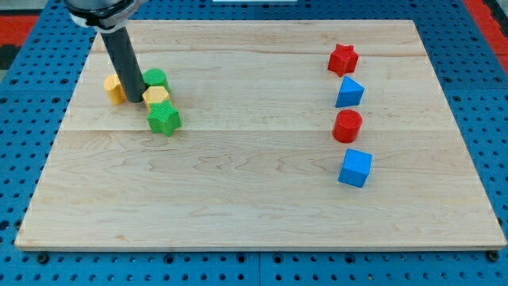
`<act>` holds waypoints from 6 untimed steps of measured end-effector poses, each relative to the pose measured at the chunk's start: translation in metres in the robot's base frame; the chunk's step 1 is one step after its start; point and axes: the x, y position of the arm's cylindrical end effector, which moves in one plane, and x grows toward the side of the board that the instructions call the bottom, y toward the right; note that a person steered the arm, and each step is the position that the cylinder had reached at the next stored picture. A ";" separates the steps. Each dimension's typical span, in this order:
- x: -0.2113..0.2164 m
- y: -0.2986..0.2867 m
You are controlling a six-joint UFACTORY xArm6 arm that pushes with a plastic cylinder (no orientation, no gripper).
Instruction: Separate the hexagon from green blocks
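A yellow hexagon block [157, 98] sits at the board's upper left, between a green round block [156, 79] just above it and a green star block [164, 119] just below it; all three touch or nearly touch. My tip [133, 99] is at the left side of the yellow hexagon, against it. A second yellow block [115, 88], shape unclear, lies just left of my rod and is partly hidden by it.
On the view's right a column of blocks runs top to bottom: a red star [343, 59], a blue block [349, 92], a red cylinder [347, 125], a blue cube [355, 168]. The wooden board [254, 214] lies on a blue pegboard.
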 end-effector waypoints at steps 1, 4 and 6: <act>0.012 -0.006; 0.028 -0.005; 0.004 0.052</act>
